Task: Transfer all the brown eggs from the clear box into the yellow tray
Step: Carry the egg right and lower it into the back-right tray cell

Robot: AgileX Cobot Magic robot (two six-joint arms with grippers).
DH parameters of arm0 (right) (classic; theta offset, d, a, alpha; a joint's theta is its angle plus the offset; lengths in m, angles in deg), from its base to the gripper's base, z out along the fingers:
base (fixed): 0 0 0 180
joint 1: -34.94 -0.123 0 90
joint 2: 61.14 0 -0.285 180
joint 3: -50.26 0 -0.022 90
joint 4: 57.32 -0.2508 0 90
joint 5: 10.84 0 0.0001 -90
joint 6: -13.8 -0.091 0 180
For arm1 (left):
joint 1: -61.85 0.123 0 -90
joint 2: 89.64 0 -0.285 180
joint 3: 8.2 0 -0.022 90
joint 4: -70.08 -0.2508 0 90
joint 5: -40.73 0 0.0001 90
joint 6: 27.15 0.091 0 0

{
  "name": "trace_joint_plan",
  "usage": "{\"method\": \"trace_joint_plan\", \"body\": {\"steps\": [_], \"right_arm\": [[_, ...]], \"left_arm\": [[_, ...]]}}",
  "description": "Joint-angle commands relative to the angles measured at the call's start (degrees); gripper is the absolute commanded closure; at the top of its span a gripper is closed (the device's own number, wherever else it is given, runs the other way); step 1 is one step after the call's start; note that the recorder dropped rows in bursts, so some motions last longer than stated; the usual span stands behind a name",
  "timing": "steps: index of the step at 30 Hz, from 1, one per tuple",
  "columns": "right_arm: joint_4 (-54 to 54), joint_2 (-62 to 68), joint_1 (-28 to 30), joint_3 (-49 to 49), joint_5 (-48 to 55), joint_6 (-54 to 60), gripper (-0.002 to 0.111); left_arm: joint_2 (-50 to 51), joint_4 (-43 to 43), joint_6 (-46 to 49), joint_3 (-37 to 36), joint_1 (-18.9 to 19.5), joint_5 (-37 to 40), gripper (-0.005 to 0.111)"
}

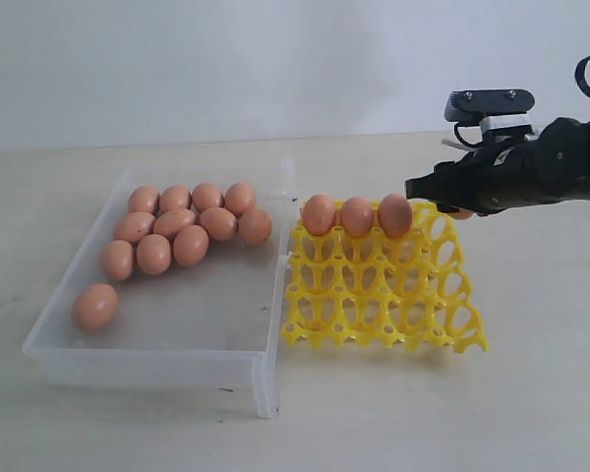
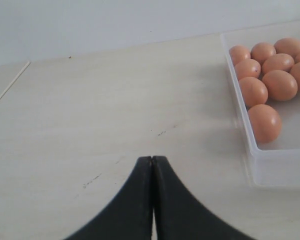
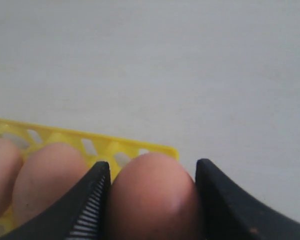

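Okay, right tool [image 3: 152, 169] is pinching one brown egg [image 3: 152, 200] between its two black fingers [image 3: 92, 200], one on each side of the shell. It hangs at the back right corner of the yellow tray [image 1: 383, 285]. In the exterior view only a sliver of that egg shows under the tool. Cannot tell if the egg touches its cell.

Three more brown eggs [image 1: 357, 216] stand side by side in the tray's back row, just left of the held one. The nearest shows right beside the gripped egg in the right wrist view.

The clear box [image 1: 79, 339] sits just left of the tray, its right wall against or almost against the tray edge. Twelve eggs lie in it: eleven packed together toward the back, and a lone egg [image 1: 94, 306] apart near the front left.

Left tool [image 2: 151, 160] is pressed together, tips touching, gripping nothing. It hangs over bare surface [image 2: 90, 100] near the box's outer wall, apart from it, and is out of the exterior view.
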Motion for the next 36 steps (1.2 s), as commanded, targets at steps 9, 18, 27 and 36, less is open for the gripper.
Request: {"method": "trace_joint_plan", "body": {"steps": [9, 18, 27, 36], "right_arm": [[0.8, 3.1, -2.3, 4.6, 0.7, -0.1, 0.108], [0.8, 5.7, -2.5, 5.1, 2.3, -0.1, 0.108], [0.8, 5.8, -2.5, 5.1, 2.3, -0.1, 0.1], [0.8, 3.9, -2.5, 5.1, 3.0, -0.1, 0.042]], "left_arm": [[0.0, 0.1, -0.3, 0.2, -0.3, -0.5, 0.107], [0.0, 0.1, -0.3, 0.2, -0.3, -0.5, 0.107], [0.0, 0.1, -0.3, 0.2, -0.3, -0.5, 0.107], [0.0, 0.1, -0.3, 0.2, -0.3, -0.5, 0.107]]}}
